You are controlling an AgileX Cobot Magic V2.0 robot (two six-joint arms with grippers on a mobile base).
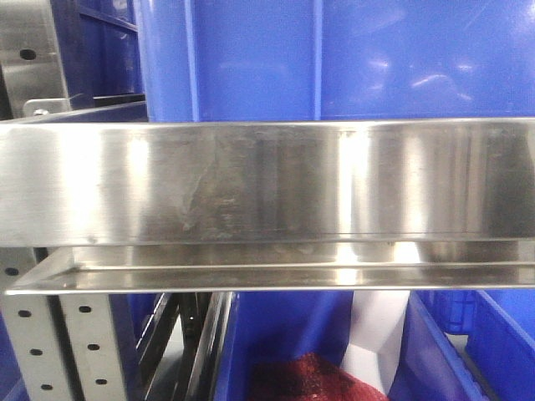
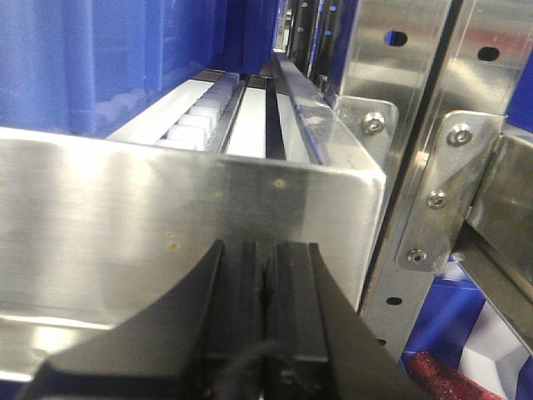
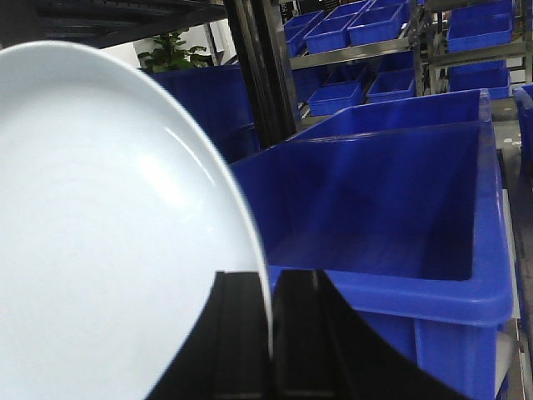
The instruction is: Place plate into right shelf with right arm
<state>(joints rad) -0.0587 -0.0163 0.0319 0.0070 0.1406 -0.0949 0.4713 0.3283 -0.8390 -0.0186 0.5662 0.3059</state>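
Note:
In the right wrist view the white plate [image 3: 108, 233] fills the left half of the picture, standing on edge. My right gripper [image 3: 269, 287] is shut on its rim, one black finger on each face. Just beyond it is an open deep-blue bin [image 3: 391, 208] of the right shelf. The front view is filled by the shelf's broad steel front lip [image 1: 267, 180], with blue bins above and below; neither the plate nor a gripper appears there. My left gripper [image 2: 265, 254] is shut with nothing in it, close to a steel lip [image 2: 166, 225].
Hole-punched steel uprights [image 2: 433, 167] stand right of the left gripper. White roller tracks [image 2: 208, 112] run back behind that lip. A red mesh item [image 1: 305, 380] and white sheet [image 1: 376, 338] lie in the lower bin. More blue bins [image 3: 366, 50] and a dark post [image 3: 258, 75] stand behind.

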